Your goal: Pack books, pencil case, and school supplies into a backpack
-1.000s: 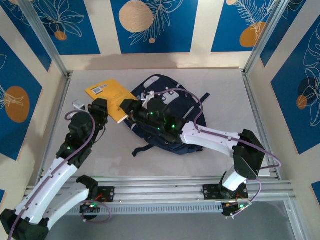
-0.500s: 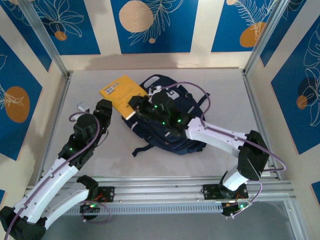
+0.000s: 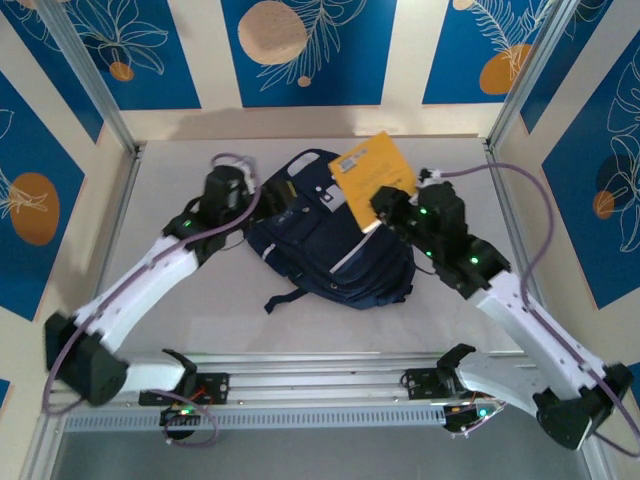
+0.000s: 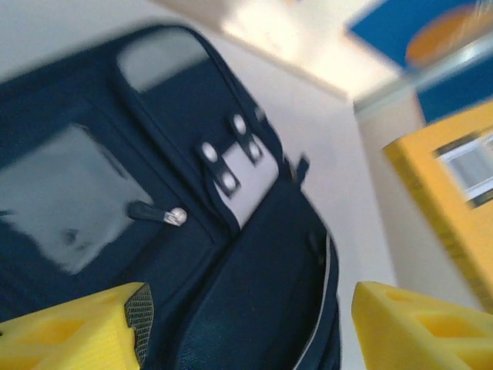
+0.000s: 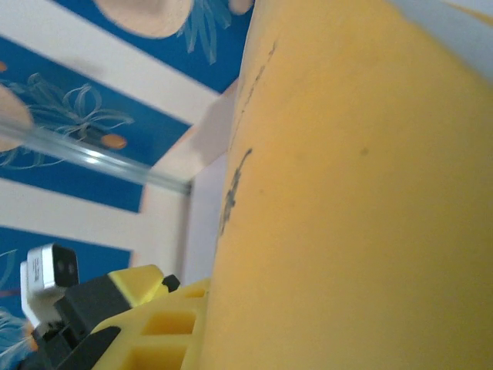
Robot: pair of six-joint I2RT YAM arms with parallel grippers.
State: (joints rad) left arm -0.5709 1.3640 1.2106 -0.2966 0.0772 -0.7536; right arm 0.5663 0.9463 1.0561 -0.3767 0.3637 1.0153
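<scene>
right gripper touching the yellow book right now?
Touching. Right wrist view: the yellow book lies flush against a finger; top view shows the right gripper clamping its edge.

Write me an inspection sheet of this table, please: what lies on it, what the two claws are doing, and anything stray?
Surface: pale grey tabletop, no marks seen.
Job's things: navy blue fabric backpack lies flat mid-table; thin yellow-orange paperback book with barcode is held tilted over its far right part.
Clutter: nothing seen.
Grippers: right gripper shut on the book; left gripper open over the backpack's front.
Cables: purple cables loop along both arms.
Surroundings: blue wall panels with leaf prints; metal frame posts.
</scene>
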